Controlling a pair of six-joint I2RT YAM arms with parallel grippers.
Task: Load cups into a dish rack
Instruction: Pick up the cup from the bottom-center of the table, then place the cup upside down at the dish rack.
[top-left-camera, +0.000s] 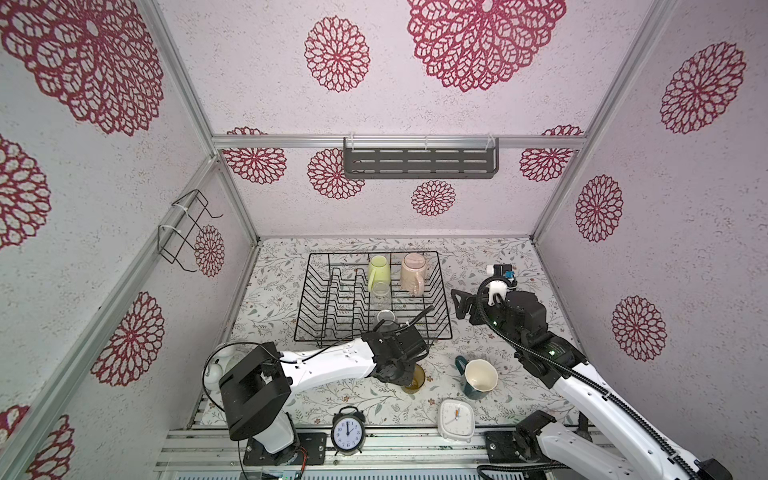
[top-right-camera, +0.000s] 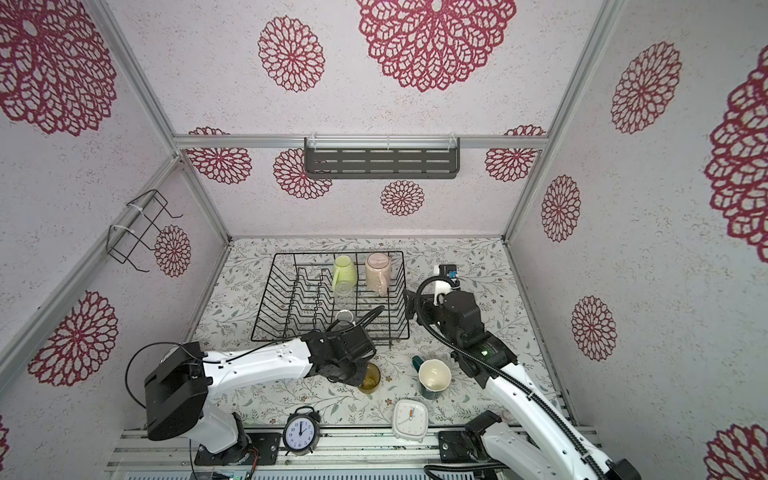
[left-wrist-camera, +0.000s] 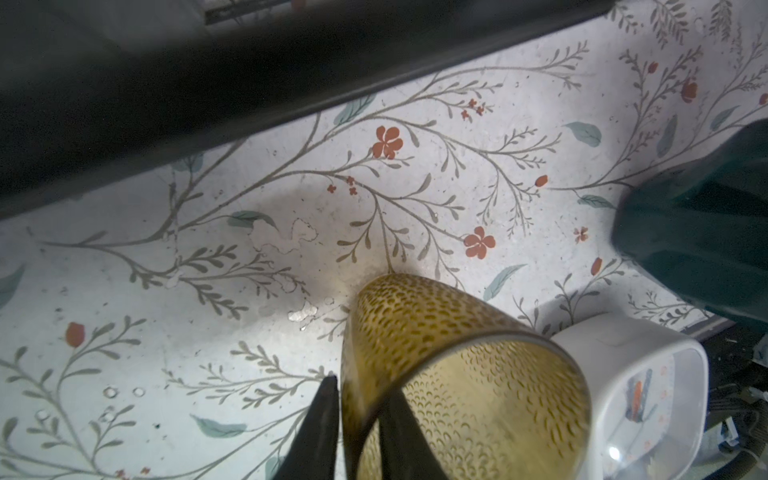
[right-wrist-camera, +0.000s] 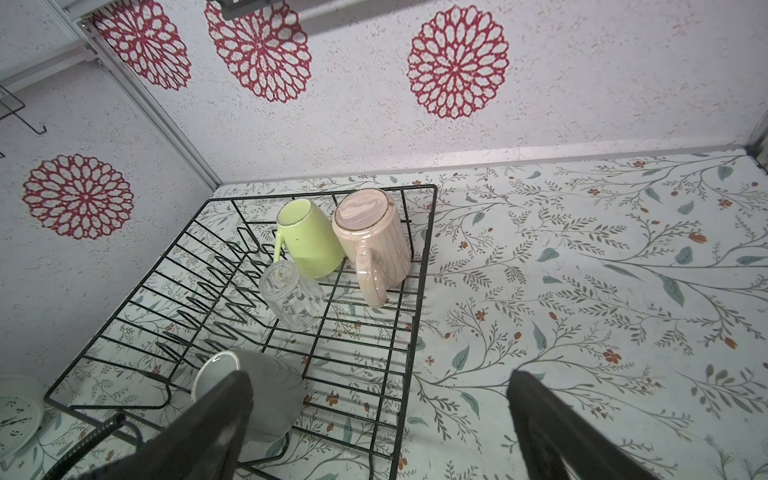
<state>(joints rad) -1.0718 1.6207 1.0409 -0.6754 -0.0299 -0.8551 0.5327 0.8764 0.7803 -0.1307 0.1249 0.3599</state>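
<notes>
Table surface (top-left-camera: 274, 291): a pale sheet printed with grey twigs, teal leaves and small red flowers. My left wrist view shows dried rings and a few water drops on it near the tumbler.
Walls: white and speckled, with dark red lacy rosettes, framed by aluminium posts.
Back wall: a dark slotted shelf (top-left-camera: 419, 164) hangs from the crossbar.
Left wall: a small black wire holder (top-left-camera: 187, 232) is tied to the slanted rail.
Front edge: a round black alarm clock (top-left-camera: 347, 430) and a square white clock (top-left-camera: 457, 417) stand by the metal rails that carry my arms.
Dish rack (top-left-camera: 332, 299): sits on the table toward the back. The yellow-green mug (right-wrist-camera: 311, 241) and pink mug (right-wrist-camera: 374, 245) lean base-up at its far end, with the clear glass (right-wrist-camera: 293, 295) just in front of them. The grey mug (right-wrist-camera: 266, 395) is at its near end.
Left pincer (left-wrist-camera: 359, 388): closing on the wall of the amber tumbler (left-wrist-camera: 436, 332), one finger inside and one outside.
Amber tumbler: outside the rack, just in front of it, mouth up. The dark teal mug (top-left-camera: 480, 378) stands near it on the table.
Right pincer (right-wrist-camera: 380, 374): fingers wide apart and empty, hanging beside the rack's right edge.
</notes>
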